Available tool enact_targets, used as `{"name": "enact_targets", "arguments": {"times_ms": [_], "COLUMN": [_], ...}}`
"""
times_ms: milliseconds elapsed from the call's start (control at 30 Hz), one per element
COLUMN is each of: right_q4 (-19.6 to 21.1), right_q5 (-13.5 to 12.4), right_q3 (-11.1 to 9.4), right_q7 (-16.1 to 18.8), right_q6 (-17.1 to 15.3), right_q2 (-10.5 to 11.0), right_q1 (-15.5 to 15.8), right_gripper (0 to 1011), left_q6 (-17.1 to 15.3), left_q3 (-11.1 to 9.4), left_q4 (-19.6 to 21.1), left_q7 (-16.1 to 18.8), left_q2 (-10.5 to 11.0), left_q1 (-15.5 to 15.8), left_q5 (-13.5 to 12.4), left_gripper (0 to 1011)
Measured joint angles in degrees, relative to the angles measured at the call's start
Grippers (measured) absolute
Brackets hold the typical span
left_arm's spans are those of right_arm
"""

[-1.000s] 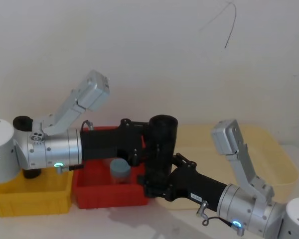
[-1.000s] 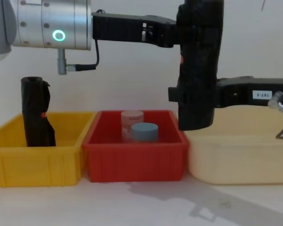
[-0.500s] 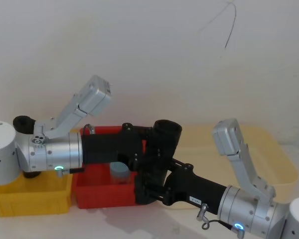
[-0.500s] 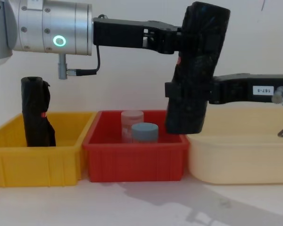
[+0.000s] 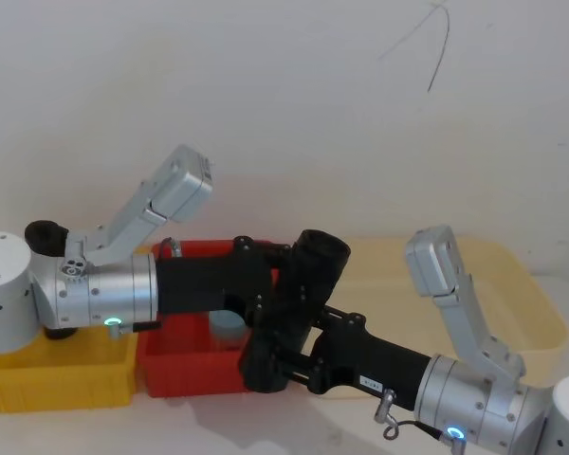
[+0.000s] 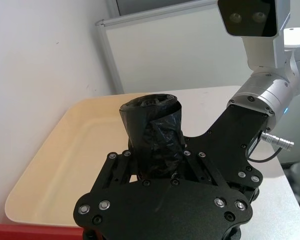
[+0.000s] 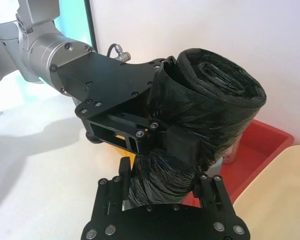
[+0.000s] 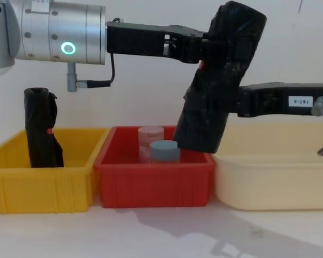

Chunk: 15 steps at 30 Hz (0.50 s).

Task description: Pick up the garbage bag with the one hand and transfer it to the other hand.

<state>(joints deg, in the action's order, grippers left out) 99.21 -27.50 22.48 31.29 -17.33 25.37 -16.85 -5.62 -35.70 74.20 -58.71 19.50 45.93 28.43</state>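
The garbage bag [image 8: 219, 80] hangs in the air in front of the gap between the red bin [image 8: 151, 180] and the cream tray. In the last second it has tipped from upright to leaning, its foot swinging to my left. I read that as mid-handover: the left hand [image 8: 200, 47] pinches its upper part and the right hand [image 8: 241, 102] is closing around it lower down.

Head view: high, behind both arms, facing forward and down; wall [image 5: 284, 104] in upper half.
Chest view: low, level across bench [image 8: 167, 231], bins side-on, garbage bag [image 8: 218, 91] near lens.
Left wrist view: along left gripper [image 6: 160, 160] toward cream tray [image 6: 60, 165], very close.
Right wrist view: along right gripper [image 7: 165, 180] toward red bin [image 7: 265, 142], equally close.
All four share garbage bag; head and chest share yellow bin [image 8: 43, 188], red bin, cream tray.
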Motion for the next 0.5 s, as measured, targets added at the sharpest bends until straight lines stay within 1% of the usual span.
{"name": "enact_targets", "arguments": {"times_ms": [367,500], "right_q4": [0.2,0.2], "right_q5": [-0.2,-0.3], "right_q3": [0.0,0.0], "right_q7": [0.2,0.2], "right_q6": [-0.1,-0.1], "right_q2": [0.1,0.1], "right_q1": [0.0,0.0], "right_gripper": [608,588], "left_q6": [0.4,1.8], "left_q3": [-0.1,-0.2], "left_q4": [0.0,-0.1], "left_q7": [-0.1,-0.6], "left_q2": [0.1,0.2], "left_q1": [0.0,-0.1], "left_q5": [0.0,0.0], "left_gripper": [365,365]}}
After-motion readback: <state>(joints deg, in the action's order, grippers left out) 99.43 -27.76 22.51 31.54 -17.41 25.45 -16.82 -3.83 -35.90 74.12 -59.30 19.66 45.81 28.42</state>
